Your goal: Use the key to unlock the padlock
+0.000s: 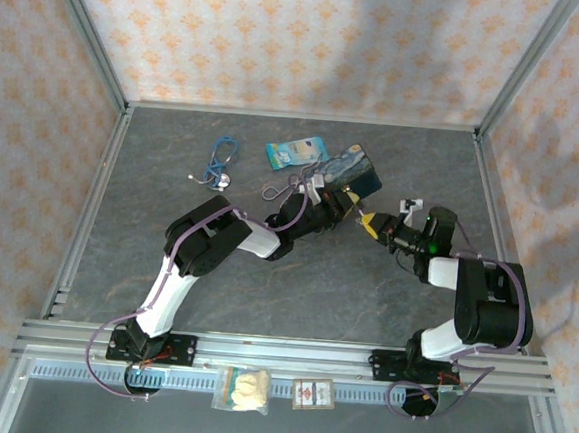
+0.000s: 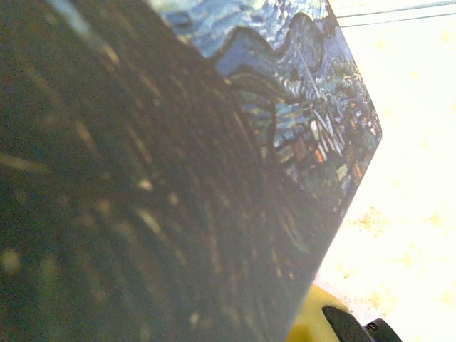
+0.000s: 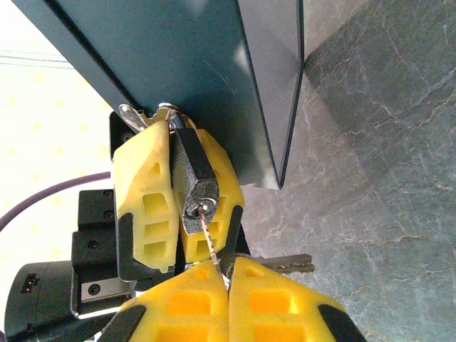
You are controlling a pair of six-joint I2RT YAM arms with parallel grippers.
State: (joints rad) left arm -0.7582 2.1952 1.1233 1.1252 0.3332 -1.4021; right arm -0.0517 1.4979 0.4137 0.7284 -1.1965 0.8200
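Well, both grippers meet toward the back of the table [image 1: 174, 157], close by the painted tin [image 1: 355, 172]. The left gripper [image 1: 347, 203] has its yellow fingers [image 3: 146, 192] clamped on the padlock [image 3: 194, 182], the dark body pinched between them and the keyhole end facing the right gripper [image 3: 228, 267]. That one is closed tight on the key [image 3: 206, 231], whose thin blade has just its tip at the keyhole. A second key [image 3: 285, 265] sticks out sideways beside its fingertips. The padlock's shackle end lies up against the tin's dark side; whether it has sprung, I can't tell.
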